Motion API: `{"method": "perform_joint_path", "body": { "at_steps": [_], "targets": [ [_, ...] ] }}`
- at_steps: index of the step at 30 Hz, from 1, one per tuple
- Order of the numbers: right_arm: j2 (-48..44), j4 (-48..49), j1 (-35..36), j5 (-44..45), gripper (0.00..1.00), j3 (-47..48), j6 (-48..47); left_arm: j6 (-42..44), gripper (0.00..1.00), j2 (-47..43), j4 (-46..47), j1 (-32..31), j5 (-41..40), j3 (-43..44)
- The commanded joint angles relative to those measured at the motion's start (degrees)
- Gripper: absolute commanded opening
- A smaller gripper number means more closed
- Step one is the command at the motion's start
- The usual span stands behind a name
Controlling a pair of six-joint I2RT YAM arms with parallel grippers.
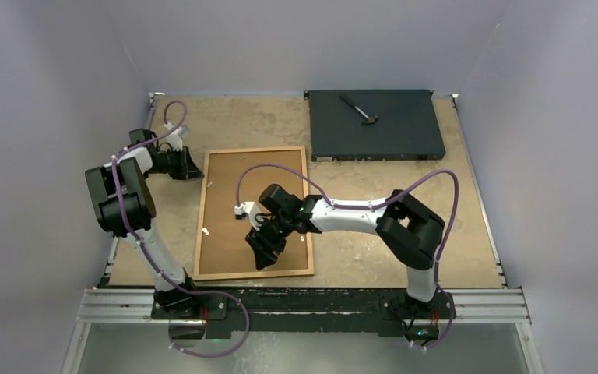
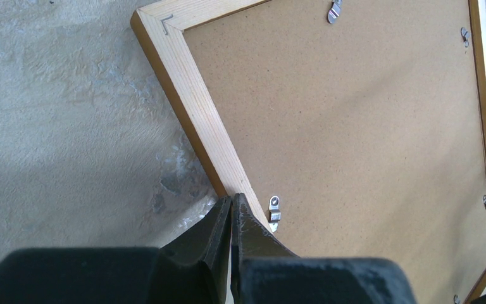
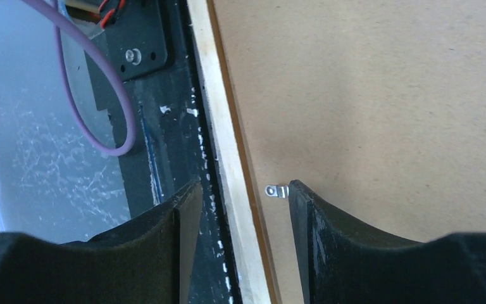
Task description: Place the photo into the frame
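The frame lies face down on the table, with the brown hardboard backing set inside it and small metal clips round the edge. The photo is not in view. My left gripper is shut and empty at the frame's far left corner. In the left wrist view its tips sit over the pale wooden rail, beside a clip. My right gripper is open over the frame's near edge. Its jaws straddle the rail, and the right finger touches a clip.
A black flat box lies at the back right with a small hammer-like tool on it. The frame's near edge runs along the table's black front rail. A purple cable hangs there.
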Motion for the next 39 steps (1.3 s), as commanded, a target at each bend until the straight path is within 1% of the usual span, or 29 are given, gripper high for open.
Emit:
{"method": "perform_joint_path", "body": {
  "at_steps": [1, 8, 14, 29, 39],
  "targets": [
    [-0.5, -0.1, 1.3, -3.3, 0.56, -0.4, -2.4, 2.1, 0.0, 2.3, -3.9, -0.2, -10.1, -3.5],
    [2.0, -1.2, 1.8, -3.8, 0.55, 1.7, -3.7, 2.0, 0.0, 2.2, -3.4, -0.3, -10.1, -4.0],
    [2.7, -2.0, 1.8, -4.5, 0.56, 1.2, -4.0, 2.1, 0.0, 1.9, -3.2, -0.3, -10.4, -4.0],
    [-1.5, -2.2, 1.8, -2.4, 0.53, -3.2, -2.3, 1.6, 0.0, 1.8, -3.1, -0.2, -10.5, -3.7],
    [-3.1, -0.2, 1.9, -3.1, 0.52, -5.5, -1.5, 1.9, 0.0, 1.2, -3.3, -0.2, -10.7, -3.8]
  ]
}}
